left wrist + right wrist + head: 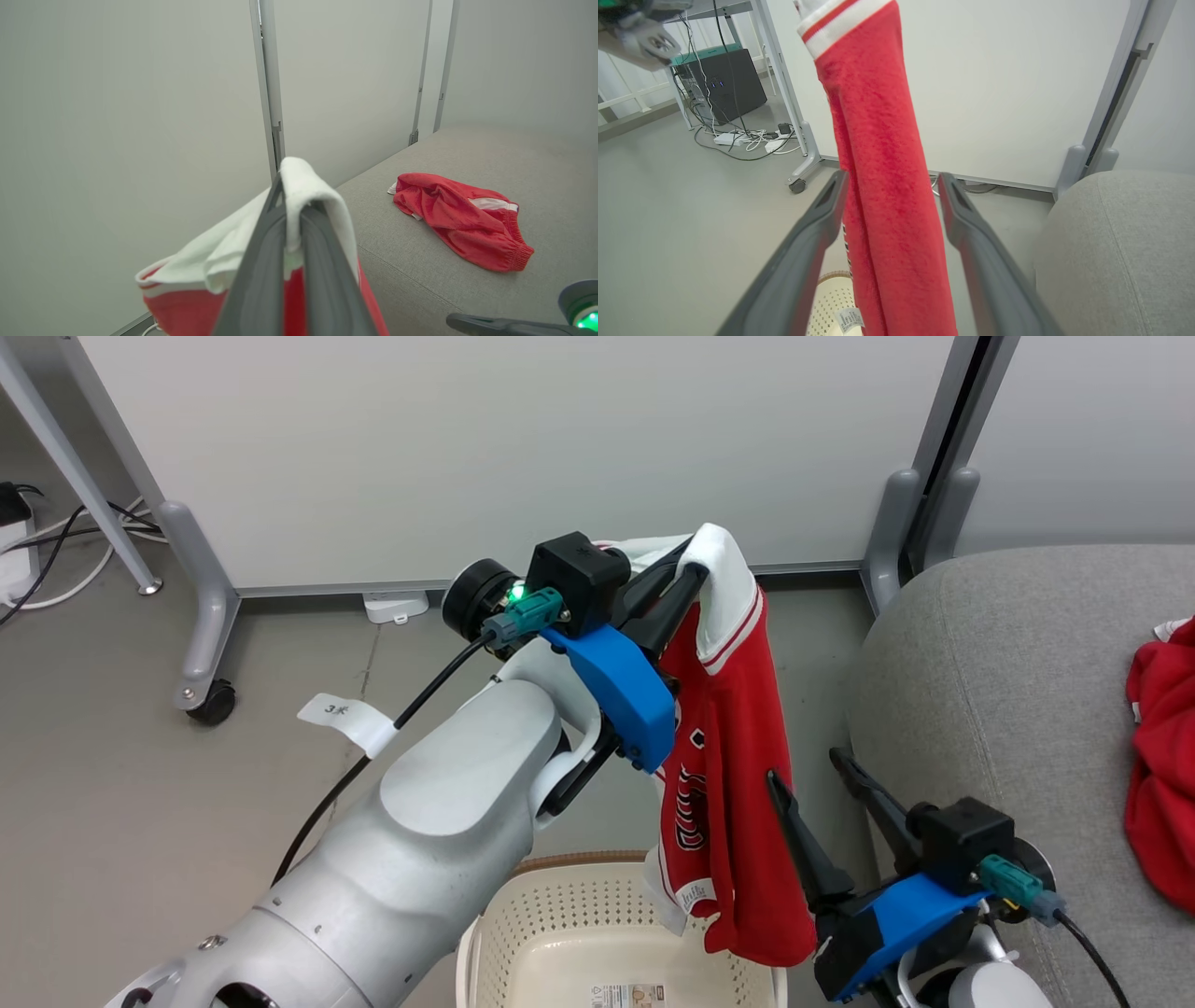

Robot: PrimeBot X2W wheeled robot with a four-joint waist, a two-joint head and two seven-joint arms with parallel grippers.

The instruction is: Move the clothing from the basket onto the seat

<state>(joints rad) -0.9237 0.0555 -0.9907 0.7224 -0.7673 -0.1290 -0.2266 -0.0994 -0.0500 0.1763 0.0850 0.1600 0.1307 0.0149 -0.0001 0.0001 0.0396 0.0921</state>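
**Left gripper** (689, 577): fingers pinched on the white collar (724, 560) of the jersey (738, 756).
**Jersey**: hangs straight down from that gripper, long axis vertical, hem just over the basket (560, 905) below.
**Seat** (990, 691): to that gripper's right and lower, so the carry likely runs sideways that way.
**Other garment** (1162, 775): lies on the seat, further right.
**Right gripper** (805, 767): fingers spread wide and holding nothing, with the jersey just ahead of them. It is the nearer one to the seat.
**Writing**: cable tag (345, 717) seems to read "3米". Hem label (693, 896), sticker (627, 996) and chest print (691, 803) are unreadable.

Two red garments show (a hanging garment (738, 756), a crumpled garment (1162, 765)). One basket (560, 907), one seat (1008, 691). Two grippers: left gripper (695, 567), right gripper (805, 763).
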